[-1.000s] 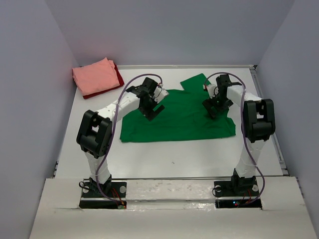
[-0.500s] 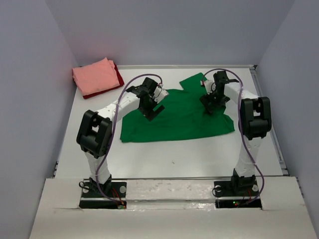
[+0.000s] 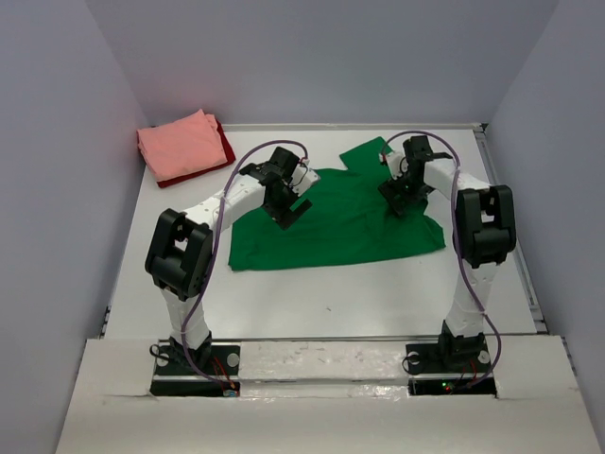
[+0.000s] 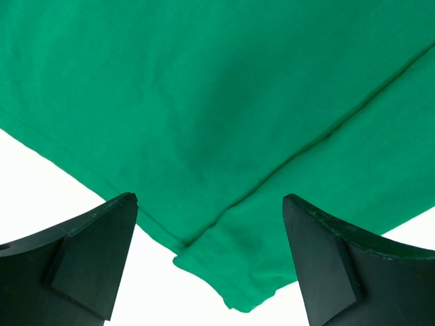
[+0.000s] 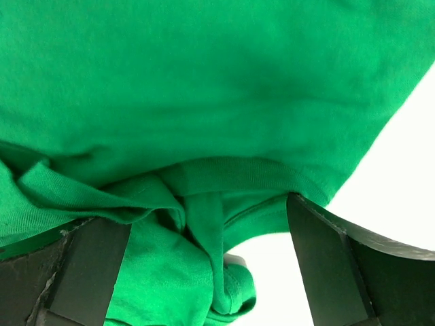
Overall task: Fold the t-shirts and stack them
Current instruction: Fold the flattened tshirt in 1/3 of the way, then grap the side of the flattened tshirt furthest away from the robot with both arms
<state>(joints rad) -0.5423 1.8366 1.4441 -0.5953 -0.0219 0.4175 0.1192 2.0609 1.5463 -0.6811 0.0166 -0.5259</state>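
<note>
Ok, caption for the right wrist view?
Open right gripper above a bunched edge of the green t-shirt on the white table.

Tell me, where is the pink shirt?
From above, the pink shirt lies folded in the far left corner of the table, on top of the red shirt, left of the green shirt.

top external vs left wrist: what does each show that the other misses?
Only top external: the pink t-shirt folded on the dark red t-shirt in the far-left corner, the right gripper, and the whole outline of the green t-shirt. Only left wrist: a seam and hemmed edge close up, between the jaws. Both: the green t-shirt on the white table, with the left gripper open over it.
</note>
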